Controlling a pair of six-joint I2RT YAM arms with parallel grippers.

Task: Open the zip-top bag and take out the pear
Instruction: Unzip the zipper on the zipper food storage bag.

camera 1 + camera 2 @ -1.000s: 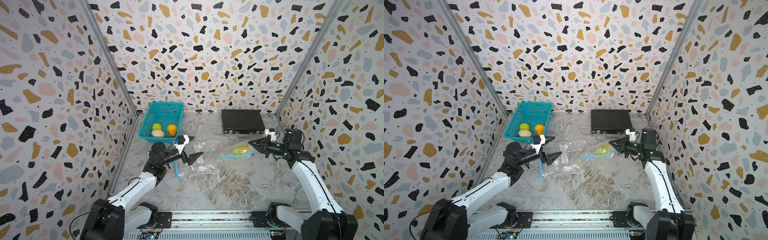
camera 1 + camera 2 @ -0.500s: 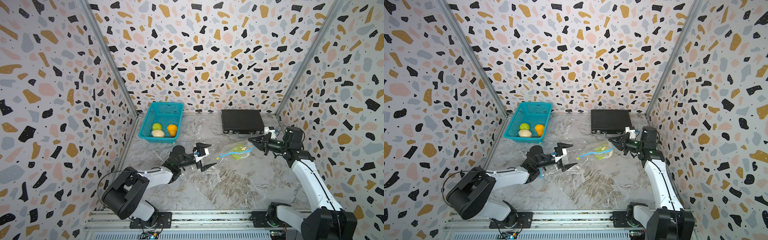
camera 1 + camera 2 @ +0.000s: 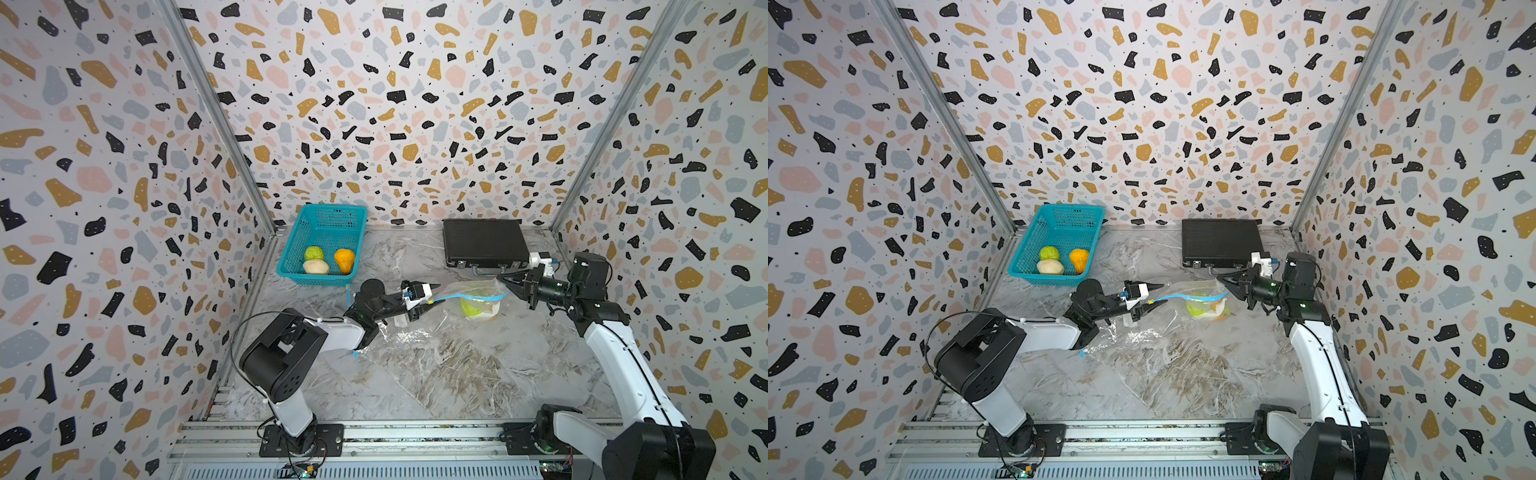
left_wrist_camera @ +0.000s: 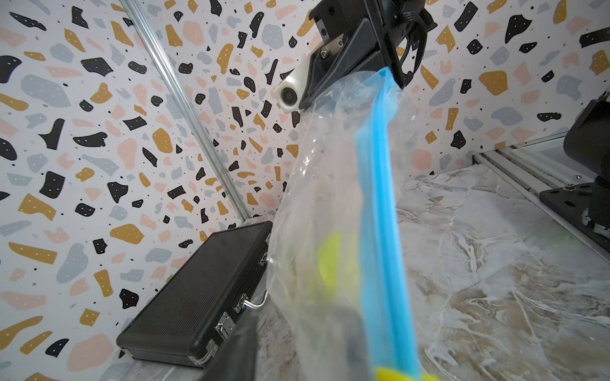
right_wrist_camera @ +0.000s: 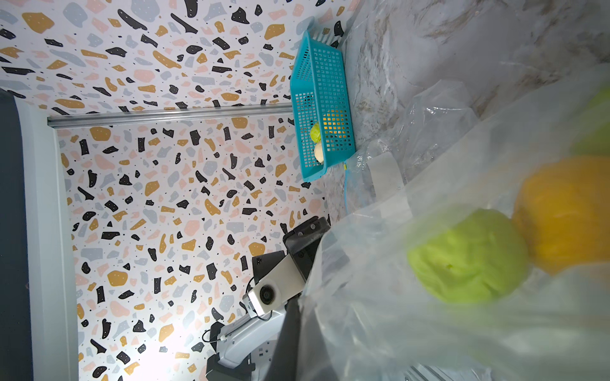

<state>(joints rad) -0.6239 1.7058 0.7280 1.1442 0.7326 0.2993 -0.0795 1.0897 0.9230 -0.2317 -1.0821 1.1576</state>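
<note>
The clear zip-top bag (image 3: 478, 291) (image 3: 1200, 291) hangs stretched between my two grippers, its blue zip strip (image 4: 379, 198) running from one to the other. My right gripper (image 3: 500, 279) (image 3: 1221, 281) is shut on the bag's top corner and holds it off the table. At the opposite end, by the yellow slider (image 4: 396, 374), my left gripper (image 3: 436, 295) (image 3: 1160, 294) has narrowed its jaws onto the strip. Inside the bag lie a yellow-green fruit (image 5: 468, 257) (image 3: 469, 307) and an orange one (image 5: 567, 211). I cannot tell which is the pear.
A teal basket (image 3: 328, 220) with three fruits stands at the back left. A shut black case (image 3: 484, 245) lies at the back, close behind the bag. Under my left arm a second clear bag (image 3: 415, 332) lies flat on the marble table.
My left arm swung right to the bag and its wide-open jaws closed down on the zip end. My right gripper stayed shut and raised the bag's corner.
</note>
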